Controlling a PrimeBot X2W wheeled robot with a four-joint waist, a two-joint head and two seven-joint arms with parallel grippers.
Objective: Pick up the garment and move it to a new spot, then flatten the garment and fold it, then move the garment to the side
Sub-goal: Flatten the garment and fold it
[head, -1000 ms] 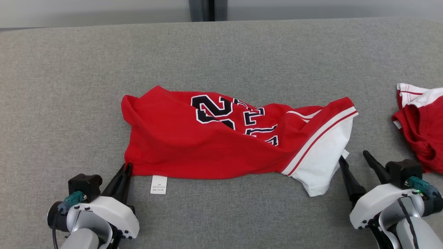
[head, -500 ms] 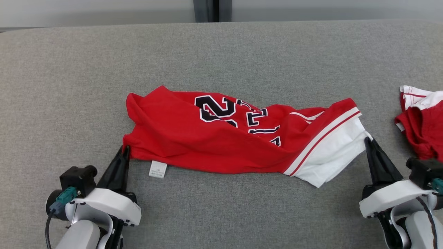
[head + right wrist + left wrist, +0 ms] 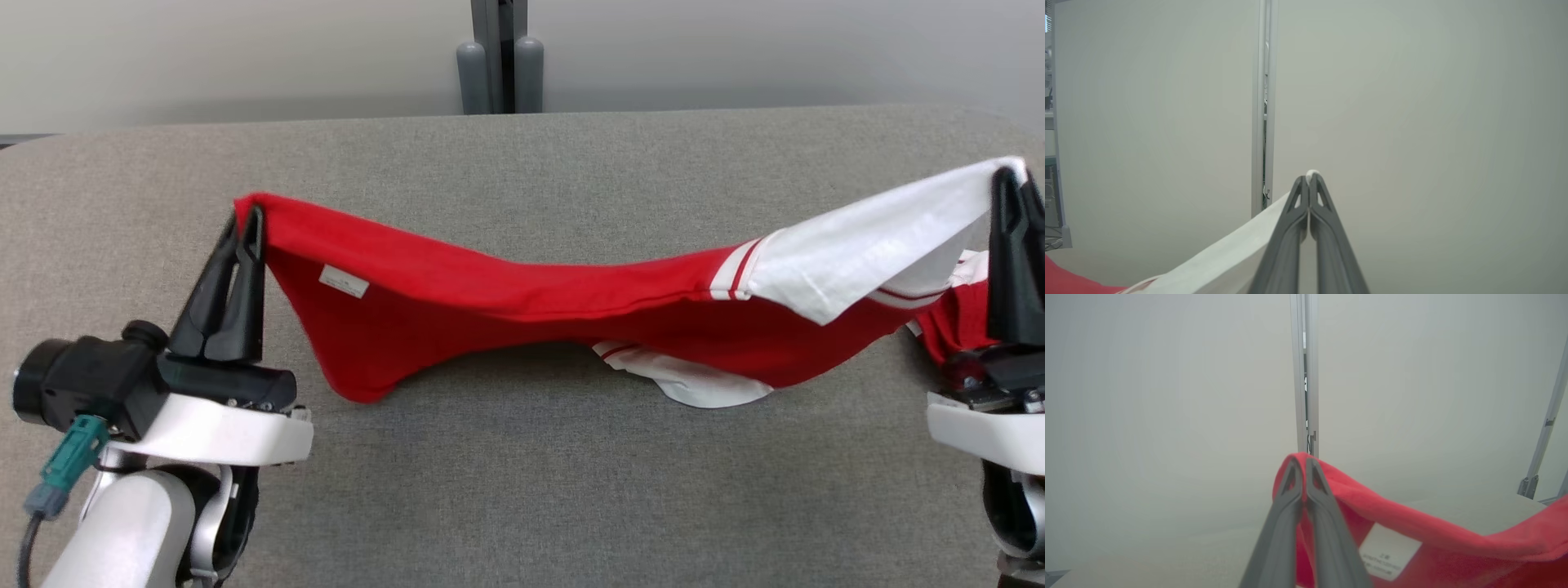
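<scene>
Now raised off the grey table (image 3: 522, 490), where it lay crumpled a second ago, the garment (image 3: 506, 302) is strung between both arms. Its red corner is clamped in the left gripper (image 3: 249, 220), its white sleeve in the right gripper (image 3: 1010, 175), both jaws pressed together. Pickup is judged done, with relocation next. The lettering is turned away, and the red shorts (image 3: 959, 327) are largely hidden.

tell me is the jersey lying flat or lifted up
Lifted: the garment hangs stretched between the left gripper and right gripper, both shut on its ends, middle sagging.
</scene>
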